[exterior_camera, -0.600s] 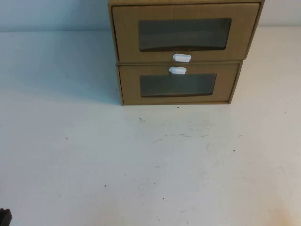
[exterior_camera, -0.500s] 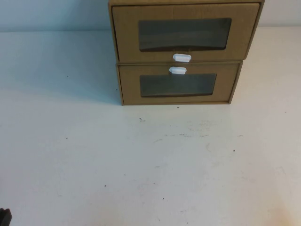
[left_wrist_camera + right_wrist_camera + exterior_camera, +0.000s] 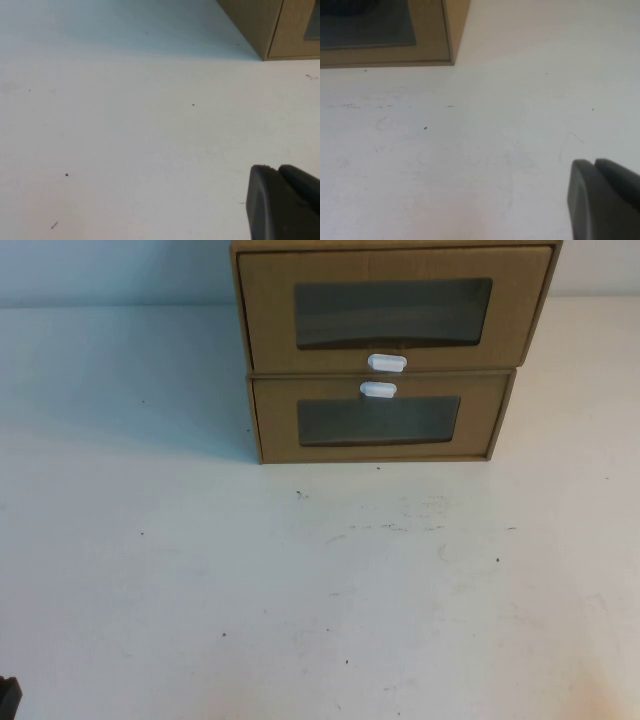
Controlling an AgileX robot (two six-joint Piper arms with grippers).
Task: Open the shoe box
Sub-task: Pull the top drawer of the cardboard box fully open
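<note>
Two boxes stacked at far centre of the table (image 3: 300, 600): upper shoe box (image 3: 270, 310) on lower shoe box (image 3: 275, 425), both closed. The empty right gripper (image 3: 600, 200) is fully closed, low over bare table short of the lower one's right corner. The left gripper (image 3: 280, 200) is low at near-left, well apart, aperture: cannot tell. Step looks like approach: spread the jaws, come in level, pinch one pull, draw straight out. Caution: upper tab (image 3: 387, 363) and lower tab (image 3: 378, 390) nearly touch, easy to snag both. Path looks unobstructed.
</note>
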